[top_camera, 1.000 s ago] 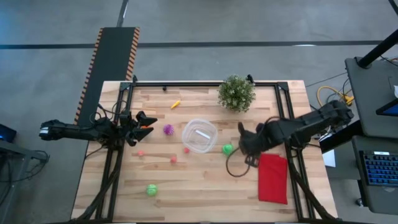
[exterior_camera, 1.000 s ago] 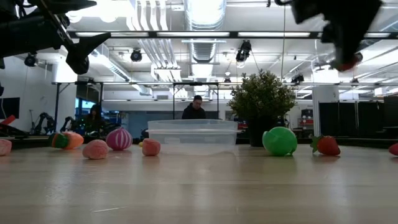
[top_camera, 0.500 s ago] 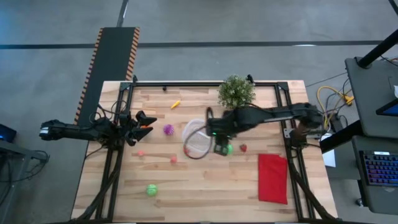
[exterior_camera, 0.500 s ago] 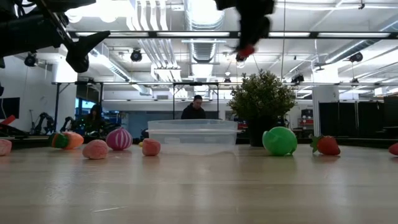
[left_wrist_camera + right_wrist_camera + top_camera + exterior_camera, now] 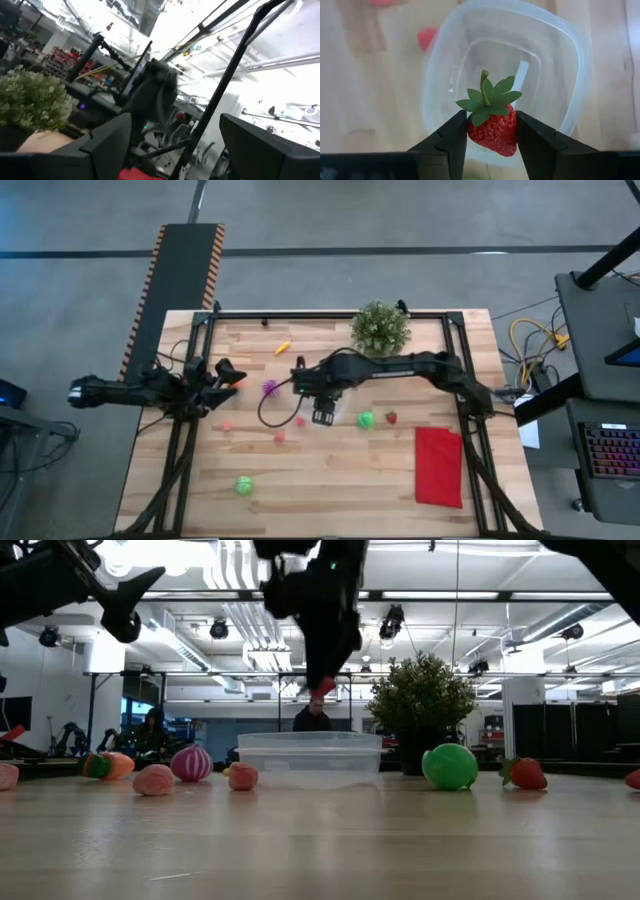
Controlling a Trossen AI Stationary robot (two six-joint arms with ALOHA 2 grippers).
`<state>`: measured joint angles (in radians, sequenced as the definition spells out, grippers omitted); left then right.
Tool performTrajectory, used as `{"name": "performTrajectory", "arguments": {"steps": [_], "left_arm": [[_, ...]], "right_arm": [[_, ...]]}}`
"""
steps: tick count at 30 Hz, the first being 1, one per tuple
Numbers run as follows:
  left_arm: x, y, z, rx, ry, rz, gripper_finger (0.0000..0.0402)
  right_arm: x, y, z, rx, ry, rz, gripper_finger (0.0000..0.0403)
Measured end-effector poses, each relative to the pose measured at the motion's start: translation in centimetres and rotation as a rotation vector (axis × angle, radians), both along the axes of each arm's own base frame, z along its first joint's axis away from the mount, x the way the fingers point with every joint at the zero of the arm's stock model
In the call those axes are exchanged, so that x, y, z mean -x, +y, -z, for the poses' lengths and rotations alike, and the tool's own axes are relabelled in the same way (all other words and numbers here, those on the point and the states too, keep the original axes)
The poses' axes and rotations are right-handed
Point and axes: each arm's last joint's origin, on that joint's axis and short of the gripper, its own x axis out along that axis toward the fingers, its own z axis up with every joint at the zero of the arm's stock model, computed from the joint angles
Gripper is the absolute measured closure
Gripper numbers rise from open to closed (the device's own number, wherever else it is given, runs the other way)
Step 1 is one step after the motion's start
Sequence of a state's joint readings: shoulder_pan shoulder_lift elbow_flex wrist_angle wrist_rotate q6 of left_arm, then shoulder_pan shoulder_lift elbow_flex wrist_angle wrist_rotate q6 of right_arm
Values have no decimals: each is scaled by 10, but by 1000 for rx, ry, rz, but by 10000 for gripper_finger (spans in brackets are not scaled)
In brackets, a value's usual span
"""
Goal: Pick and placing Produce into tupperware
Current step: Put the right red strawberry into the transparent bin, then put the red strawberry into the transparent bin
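The right tool (image 5: 490,131) is clenched on a toy strawberry (image 5: 491,125), holding it directly above the clear tupperware bowl (image 5: 570,107) for a drop. The left tool (image 5: 222,375) waits released beside the bench (image 5: 330,490) edge.

Right gripper (image 5: 491,131) w/ strawberry (image 5: 492,127) hangs over tupperware (image 5: 570,95); bowl interior bare, open from above. Potted plant (image 5: 380,329) stands near behind, green produce (image 5: 366,419) just beside bowl's right.

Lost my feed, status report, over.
Right gripper shut on strawberry, over the tupperware. Left gripper open, waiting at table's left edge. Bowl looks empty, nothing in the way.
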<state>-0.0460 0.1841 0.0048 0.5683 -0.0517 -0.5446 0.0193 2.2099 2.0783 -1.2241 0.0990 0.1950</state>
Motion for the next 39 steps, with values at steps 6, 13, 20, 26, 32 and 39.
{"name": "performTrajectory", "arguments": {"steps": [6, 13, 20, 26, 32, 39], "left_arm": [[5, -1, -4, -14, -47, 39, 111], [8, -1, -6, -17, -77, 46, 111], [8, -1, -5, -18, -70, 45, 111], [5, -1, -3, -18, -44, 45, 111], [2, -1, -1, -18, -18, 43, 111], [2, -1, -1, -18, -14, 43, 111]], "right_arm": [[-5, 0, 24, 23, 74, -43, 228], [-5, 0, 42, 23, 143, -19, 172], [20, 4, -4, 145, 124, 63, 142], [66, 9, -70, 103, 57, 224, 141], [125, 14, -135, -51, -79, 386, 142], [145, 14, -114, -73, 6, 540, 142]]}}
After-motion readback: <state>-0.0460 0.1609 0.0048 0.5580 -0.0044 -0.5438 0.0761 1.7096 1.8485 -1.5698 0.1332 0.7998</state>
